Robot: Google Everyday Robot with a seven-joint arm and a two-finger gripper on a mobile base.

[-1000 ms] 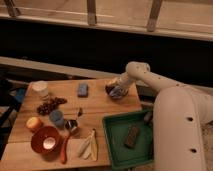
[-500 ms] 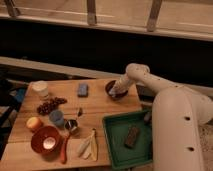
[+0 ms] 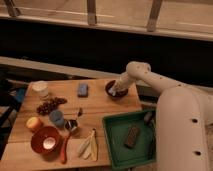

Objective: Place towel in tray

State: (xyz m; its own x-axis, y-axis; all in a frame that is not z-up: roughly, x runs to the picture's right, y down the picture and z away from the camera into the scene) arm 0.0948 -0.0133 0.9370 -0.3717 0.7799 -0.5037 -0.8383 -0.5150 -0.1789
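A small blue folded cloth (image 3: 83, 90), likely the towel, lies flat on the wooden table (image 3: 100, 102) at the back middle. The green tray (image 3: 116, 145) sits at the table's front right corner, with a dark flat object (image 3: 132, 136) lying inside it. My white arm reaches in from the right. My gripper (image 3: 117, 90) is down in or just over a dark bowl (image 3: 111, 91) at the back right of the table, to the right of the blue cloth and apart from it. Something pale shows at the gripper's tip.
A white cup (image 3: 40, 89) stands at back left, dark grapes (image 3: 50, 106) below it. A blue cup (image 3: 56, 118), a small metal cup (image 3: 71, 125), an orange fruit (image 3: 33, 123), an orange bowl (image 3: 46, 140), a carrot (image 3: 64, 150) and pale banana-like pieces (image 3: 88, 145) lie at front left.
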